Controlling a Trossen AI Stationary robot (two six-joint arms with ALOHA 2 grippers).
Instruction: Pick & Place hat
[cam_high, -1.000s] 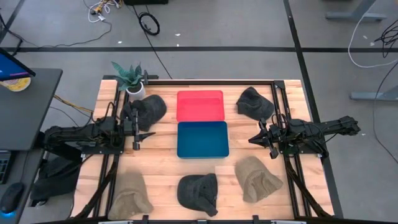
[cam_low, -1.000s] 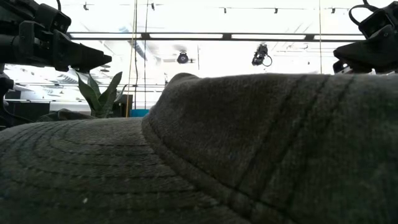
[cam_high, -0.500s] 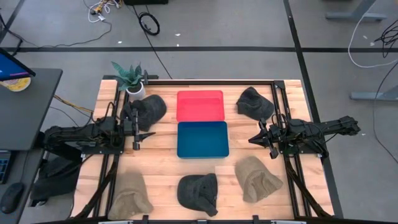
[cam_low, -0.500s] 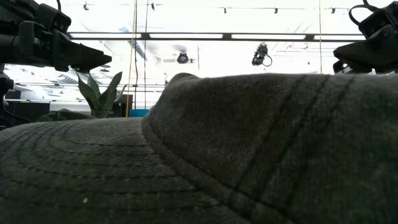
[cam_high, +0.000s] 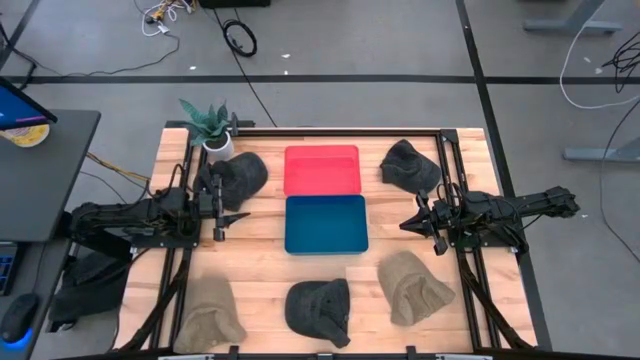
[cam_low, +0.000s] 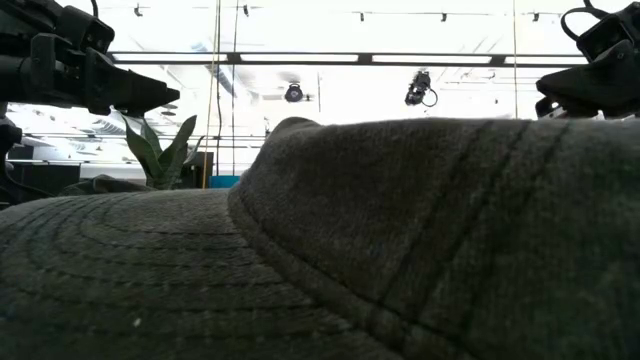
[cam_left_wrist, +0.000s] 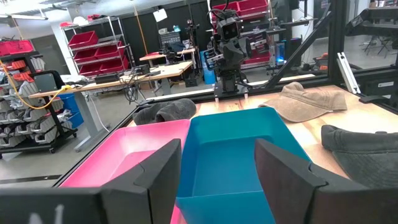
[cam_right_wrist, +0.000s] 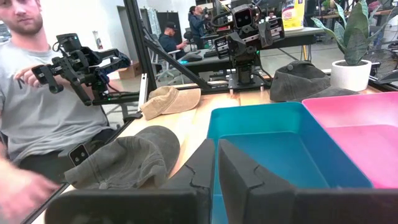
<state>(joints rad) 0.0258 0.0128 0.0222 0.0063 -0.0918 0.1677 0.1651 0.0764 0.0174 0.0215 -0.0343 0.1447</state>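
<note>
Several hats lie on the wooden table in the high view: dark ones at far left, far right and near middle, tan ones at near left and near right. My left gripper hovers open left of the blue tray, beside the far-left dark hat. My right gripper hovers shut right of that tray. The near dark hat fills the low view.
A red tray sits beyond the blue tray at the table's middle. A potted plant stands at the far-left corner. Black rails run along the table's sides. A person sits beside the table in the right wrist view.
</note>
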